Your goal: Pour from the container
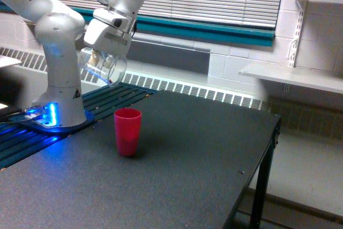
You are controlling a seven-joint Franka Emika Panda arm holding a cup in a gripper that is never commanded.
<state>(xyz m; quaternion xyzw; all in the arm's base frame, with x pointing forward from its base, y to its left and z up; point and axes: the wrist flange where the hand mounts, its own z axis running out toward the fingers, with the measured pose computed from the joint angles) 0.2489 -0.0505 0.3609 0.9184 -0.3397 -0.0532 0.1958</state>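
Container (103, 67) — the clear cup — is hanging tipped well over on its side at about ten o'clock from the red cup (127, 131), its mouth facing down toward the exterior view's right so anything inside would be spilling toward that cup. No brown stuff is showing in it now, so the pour is probably done. The gripper (99, 57) is pinching the container from above, holding the tilt. The red cup is standing upright on the table (203, 159), placed as the receiver.
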